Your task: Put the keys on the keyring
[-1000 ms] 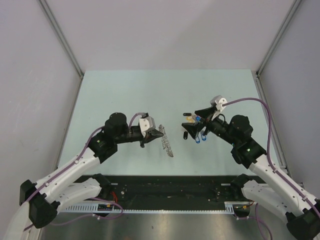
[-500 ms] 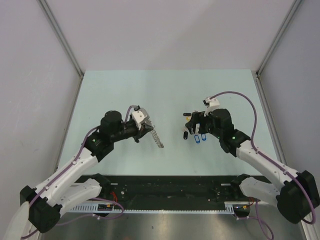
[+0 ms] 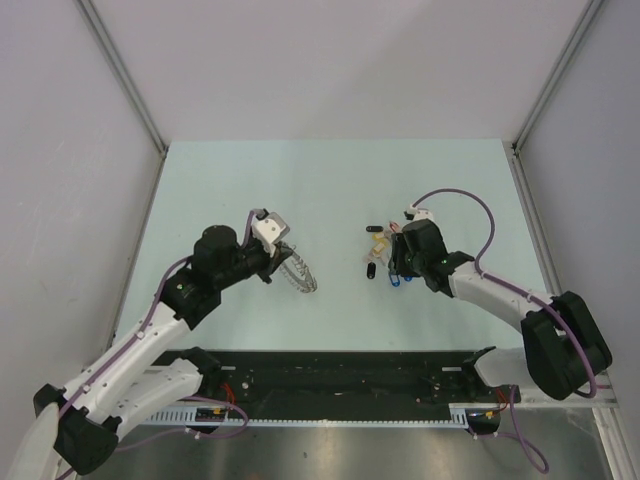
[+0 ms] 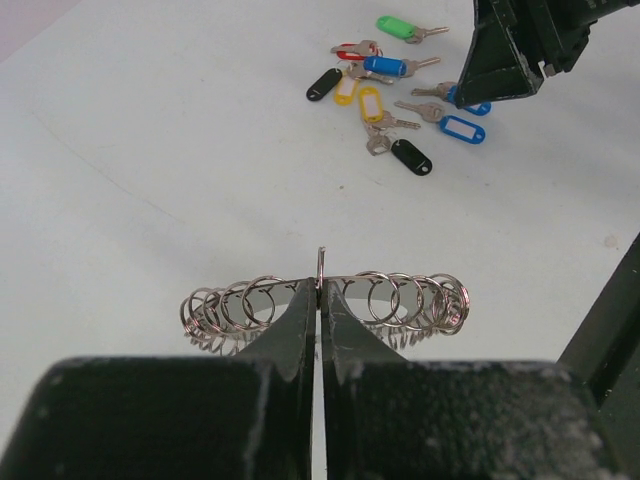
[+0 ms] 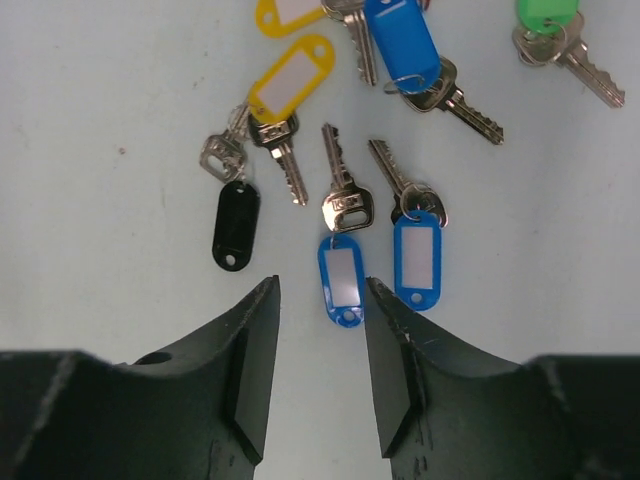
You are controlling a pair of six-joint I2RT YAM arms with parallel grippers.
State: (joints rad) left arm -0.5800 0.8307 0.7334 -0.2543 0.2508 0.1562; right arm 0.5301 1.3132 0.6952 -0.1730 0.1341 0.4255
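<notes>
My left gripper (image 4: 320,288) is shut on the keyring (image 4: 400,295), a metal ring strung with several small split rings, and holds it well above the table left of centre (image 3: 300,275). The keys (image 3: 383,255) lie scattered on the table, with blue, yellow, black and green tags. My right gripper (image 5: 321,290) hovers low over them, its jaws partly apart. A key with a blue tag (image 5: 342,278) lies on the table just ahead of its fingertips, its end in the gap, untouched. A second blue tag (image 5: 417,255) lies to its right and a black tag (image 5: 236,225) to its left.
The pale green table (image 3: 330,180) is walled by grey panels at the back and sides. A black rail (image 3: 330,375) runs along the near edge between the arm bases. In the left wrist view the right gripper (image 4: 510,55) stands over the keys (image 4: 390,85).
My right gripper has dropped down over the keys and its jaws have narrowed. My left arm has drawn back to the left and turned the keyring.
</notes>
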